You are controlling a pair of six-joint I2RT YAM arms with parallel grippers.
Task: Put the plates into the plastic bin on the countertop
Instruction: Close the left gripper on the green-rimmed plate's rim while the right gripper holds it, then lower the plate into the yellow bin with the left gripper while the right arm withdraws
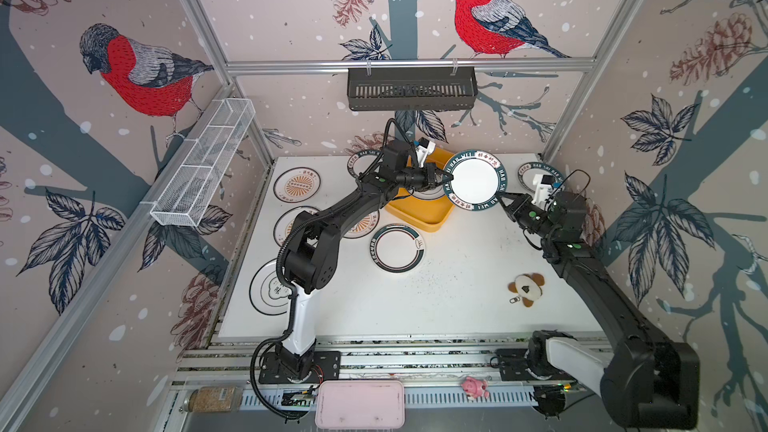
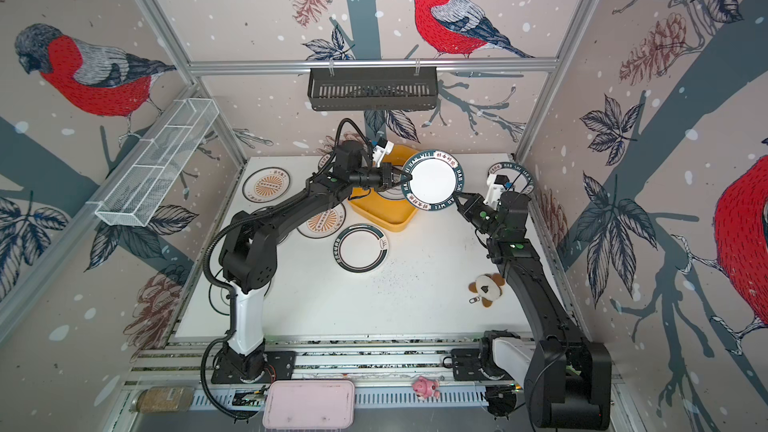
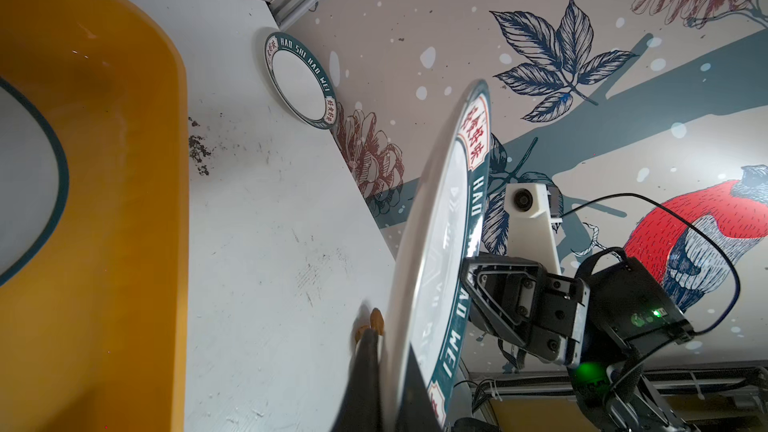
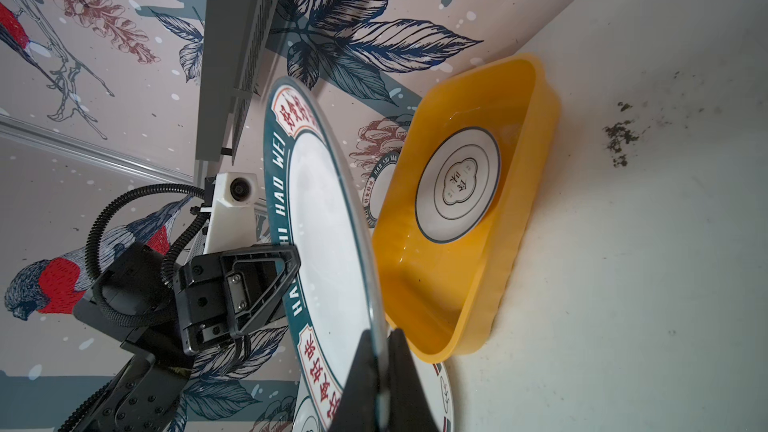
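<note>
Left gripper (image 1: 448,178) and right gripper (image 1: 501,197) each pinch, fingers closed, opposite rims of one green-rimmed plate (image 1: 476,179), raised by the yellow bin (image 1: 419,214), which holds one thin-ringed plate (image 4: 457,184). Seven more plates (image 1: 397,247) lie on the speckled white countertop (image 1: 457,292), inside bird-papered walls (image 1: 291,14).

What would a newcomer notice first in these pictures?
First, the green-rimmed plate held up in the air, with the left gripper and the right gripper both shut on opposite edges of it, close to the yellow bin. Then the large red birds drawn on every side.
</note>
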